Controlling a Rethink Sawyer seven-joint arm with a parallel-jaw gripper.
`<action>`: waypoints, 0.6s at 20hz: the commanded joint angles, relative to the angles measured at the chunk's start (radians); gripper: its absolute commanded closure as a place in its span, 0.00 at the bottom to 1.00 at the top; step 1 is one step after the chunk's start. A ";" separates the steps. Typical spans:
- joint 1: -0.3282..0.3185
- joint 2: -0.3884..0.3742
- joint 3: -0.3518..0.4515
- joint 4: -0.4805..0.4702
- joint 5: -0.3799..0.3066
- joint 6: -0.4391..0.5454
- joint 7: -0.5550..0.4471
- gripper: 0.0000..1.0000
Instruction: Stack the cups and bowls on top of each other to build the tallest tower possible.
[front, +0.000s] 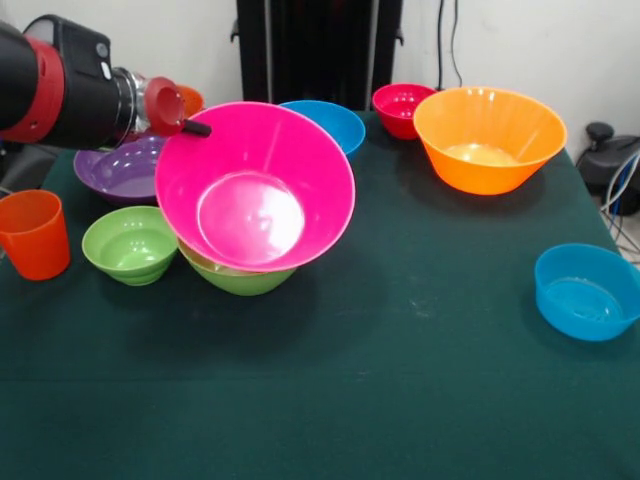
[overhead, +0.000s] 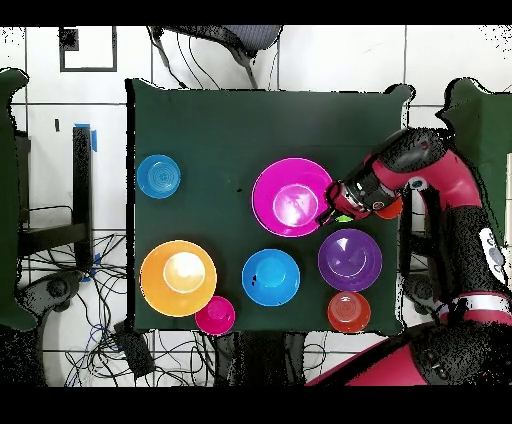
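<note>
Sawyer arm (front: 60, 85) enters the front view from the left edge, lying near horizontal, black and red segments, wrist pointing right; gripper (front: 190, 126) at the wrist's end, well above the counter; one dark finger (front: 196, 128) tip shows, finger spread unreadable; overhead view shows the arm (overhead: 440, 175) bent, reaching from the right, gripper (overhead: 330, 212) pointing left.

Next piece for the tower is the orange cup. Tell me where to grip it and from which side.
Grip the orange cup by its rim, coming straight down from above. It stands upright and open-mouthed near the table edge, and its walls taper; the small green bowl beside it leaves little room for a side approach.
</note>
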 joint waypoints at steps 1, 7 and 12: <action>-0.014 0.024 0.066 0.025 -0.044 -0.137 -0.317 1.00; -0.037 0.043 0.085 0.032 -0.081 -0.220 -0.369 1.00; -0.045 0.041 0.094 0.033 -0.118 -0.238 -0.410 0.00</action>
